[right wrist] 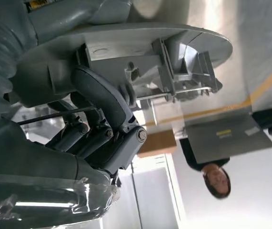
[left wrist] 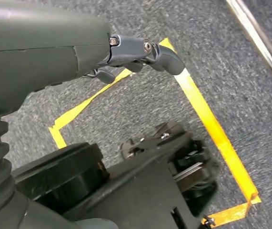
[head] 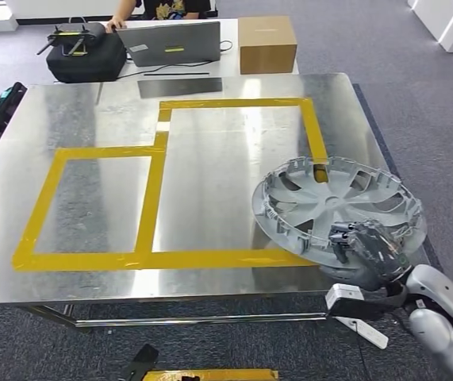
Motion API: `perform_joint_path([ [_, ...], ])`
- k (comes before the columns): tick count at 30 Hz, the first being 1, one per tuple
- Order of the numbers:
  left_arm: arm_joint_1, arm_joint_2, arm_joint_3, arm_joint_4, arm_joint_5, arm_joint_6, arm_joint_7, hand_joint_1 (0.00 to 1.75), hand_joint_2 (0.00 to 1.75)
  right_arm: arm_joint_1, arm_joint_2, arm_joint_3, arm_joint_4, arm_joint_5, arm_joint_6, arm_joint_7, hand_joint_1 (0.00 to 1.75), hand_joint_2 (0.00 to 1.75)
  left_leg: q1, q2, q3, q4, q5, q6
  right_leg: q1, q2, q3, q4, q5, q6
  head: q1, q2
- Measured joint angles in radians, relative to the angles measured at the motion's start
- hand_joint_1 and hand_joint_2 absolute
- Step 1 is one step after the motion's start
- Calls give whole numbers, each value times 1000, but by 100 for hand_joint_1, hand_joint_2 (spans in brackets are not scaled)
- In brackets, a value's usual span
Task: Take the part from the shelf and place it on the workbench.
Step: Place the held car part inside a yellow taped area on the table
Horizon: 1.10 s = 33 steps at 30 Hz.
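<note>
The part is a grey round wheel cover with spokes, inner side up, held over the right front corner of the steel workbench, tilted a little. My right hand grips its near rim from the front; in the right wrist view the fingers curl around the rim of the wheel cover. My left hand hangs down over grey carpet with its fingers loosely curled and nothing in them.
Yellow tape marks two rectangles on the bench. At the far edge lie a laptop, a cardboard box and a black bag, with a person behind them. Yellow tape also marks the floor.
</note>
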<state>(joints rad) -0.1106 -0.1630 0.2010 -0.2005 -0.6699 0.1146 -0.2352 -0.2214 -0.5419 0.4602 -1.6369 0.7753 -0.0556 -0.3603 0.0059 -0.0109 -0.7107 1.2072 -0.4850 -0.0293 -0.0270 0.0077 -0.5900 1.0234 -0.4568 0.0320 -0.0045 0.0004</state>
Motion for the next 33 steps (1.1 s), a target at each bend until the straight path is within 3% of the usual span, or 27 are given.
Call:
perform_joint_path([
  [1, -4, -1, -1, 0, -4, -2, 1, 0, 175, -22, 23, 26, 44, 4, -2, -5, 175, 175, 3, 1, 23, -65, 43, -3, -1, 3, 5, 1, -4, 5, -2, 0],
  [3, -16, -3, -5, 0, -11, -6, 4, 0, 175, -63, 65, 75, 125, 2, -8, -15, 175, 175, 4, 1, 62, -166, 78, 0, 1, 8, 9, 2, -13, 19, -8, 0],
  [8, -25, -5, -11, -1, -24, -7, 16, 0, 175, -108, 145, 155, 242, -27, 7, -40, 175, 175, 4, -2, 86, -194, 62, 38, 1, 2, 9, 12, -32, 43, -5, 0],
  [10, -26, -6, -12, -1, -28, -6, 16, 0, 175, -122, 165, 175, 266, -31, 11, -42, 175, 175, 3, -3, 97, -195, 56, 51, 2, -2, -44, 116, -73, 44, 0, 0],
  [12, -24, -6, -13, -1, -34, -2, 17, 0, 175, -133, 179, 194, 284, -34, 18, -42, 175, 175, -2, -4, 105, -195, 47, 59, 4, -2, -126, 249, -112, 42, 2, 0],
  [13, -22, -6, -14, -1, -37, 1, 17, 0, 175, -138, 186, 204, 290, -34, 22, -40, 175, 175, -4, -5, 112, -195, 41, 60, 6, -2, -155, 282, -109, 41, 3, 0],
  [14, -21, -6, -16, -1, -39, 2, 18, 0, 175, -142, 192, 215, 295, -31, 26, -38, 175, 175, -5, -5, 121, -195, 34, 60, 7, -2, -165, 276, -84, 38, 3, 0],
  [16, -21, -7, -18, -1, -43, 3, 20, 0, 175, -156, 205, 236, 306, -23, 30, -31, 175, 175, -7, -6, 145, -195, 18, 56, 8, -2, -133, 165, 6, 31, 3, 0],
  [18, -25, -9, -19, -1, -46, 2, 22, 0, 175, -179, 217, 258, 326, -13, 32, -23, 175, 175, -9, -7, 159, -194, 4, 48, 13, -2, -79, 52, 55, 26, 1, 0],
  [19, -27, -10, -19, -1, -48, 2, 23, 0, 175, -192, 222, 268, 338, -8, 33, -20, 175, 175, -9, -7, 161, -194, 0, 44, 15, -2, -64, 25, 57, 23, -1, 0],
  [22, -29, -11, -20, -2, -51, 0, 26, 0, 175, -219, 237, 290, 371, 12, 29, -13, 175, 175, -7, -7, 162, -197, -7, 27, 18, -2, -52, 8, 43, 10, -4, 0],
  [24, -30, -12, -21, -2, -53, -2, 26, 0, 175, -243, 243, 310, 396, 38, 23, -8, 175, 175, -6, -5, 144, -156, -28, 13, 12, -2, -43, 1, 39, 1, -8, 0],
  [27, -31, -11, -23, -2, -57, -3, 26, 0, 175, -288, 255, 354, 459, 80, 9, 10, 175, 175, 0, -3, 34, 28, -93, -2, 9, -3, -30, -1, 30, -8, -11, 0],
  [28, -29, -10, -23, -2, -57, -4, 26, 0, 175, -300, 259, 368, 483, 92, 4, 17, 175, 175, 2, -2, 0, 70, -96, -5, 8, -3, -25, -1, 26, -8, -11, 0],
  [29, -28, -10, -23, -2, -58, -4, 26, 0, 175, -309, 262, 380, 504, 101, 0, 23, 175, 175, 4, -2, -17, 79, -78, -7, 6, -3, -20, -1, 22, -7, -11, 0],
  [30, -28, -10, -23, -2, -58, -4, 27, 0, 175, -318, 265, 390, 524, 107, -3, 26, 175, 175, 6, -2, -15, 48, -39, -9, 4, -3, -14, 0, 17, -4, -11, 0],
  [32, -27, -9, -23, -2, -61, -4, 29, 0, 175, -341, 270, 408, 562, 117, -2, 29, 175, 175, 11, 2, 25, -76, 51, -15, 1, -1, -2, 2, 5, 7, -11, 0],
  [33, -28, -9, -23, -2, -62, -5, 30, 0, 175, -357, 274, 418, 582, 122, 2, 28, 175, 175, 13, 3, 45, -133, 78, -14, 2, 1, -1, 5, 0, 13, -13, 0],
])
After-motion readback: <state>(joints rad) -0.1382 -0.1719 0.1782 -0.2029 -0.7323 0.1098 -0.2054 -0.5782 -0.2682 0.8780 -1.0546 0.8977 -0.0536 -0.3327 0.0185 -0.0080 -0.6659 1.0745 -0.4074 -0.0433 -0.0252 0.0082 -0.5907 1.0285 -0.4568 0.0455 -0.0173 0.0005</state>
